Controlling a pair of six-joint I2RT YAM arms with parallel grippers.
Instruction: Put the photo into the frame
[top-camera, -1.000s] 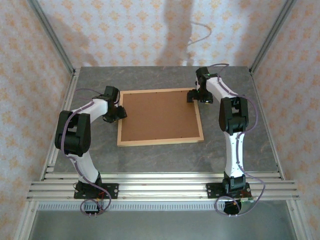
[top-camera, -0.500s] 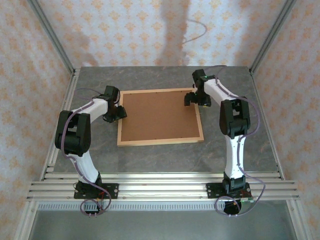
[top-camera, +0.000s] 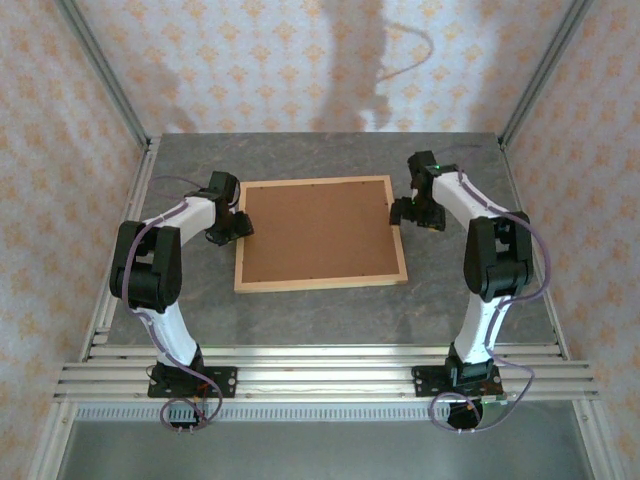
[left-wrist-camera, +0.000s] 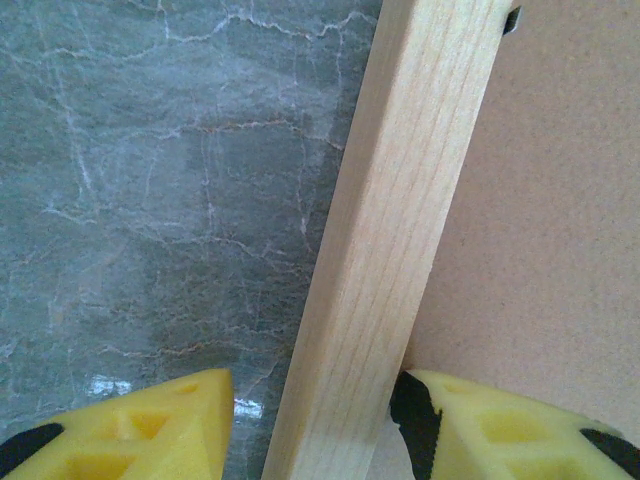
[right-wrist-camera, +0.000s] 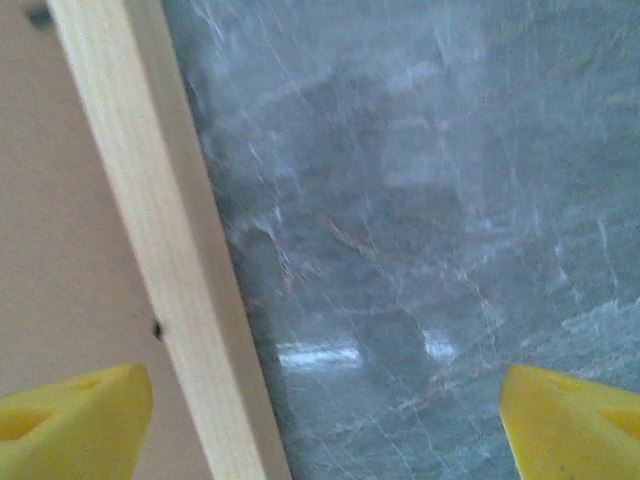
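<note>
The frame (top-camera: 320, 284), thin light wood, lies flat on the table with a brown backing board (top-camera: 318, 230) filling its opening. The photo is hidden. My left gripper (top-camera: 240, 225) sits at the frame's left side. In the left wrist view its yellow fingers (left-wrist-camera: 150, 420) straddle the wooden rail (left-wrist-camera: 400, 200), the inner one against the rail and the outer one standing apart from it. My right gripper (top-camera: 405, 213) hangs at the frame's right side, wide open. One fingertip is over the board (right-wrist-camera: 60, 250), the other over bare table, with the rail (right-wrist-camera: 150, 220) between them.
The grey marbled table (top-camera: 320, 320) stretches around the frame on all sides. Aluminium posts and patterned walls close in the left, right and back. A slotted rail carrying both arm bases runs along the near edge.
My right gripper has moved from over the frame's far right corner outward and nearer, to the right rail. The left gripper and the frame have stayed put.
</note>
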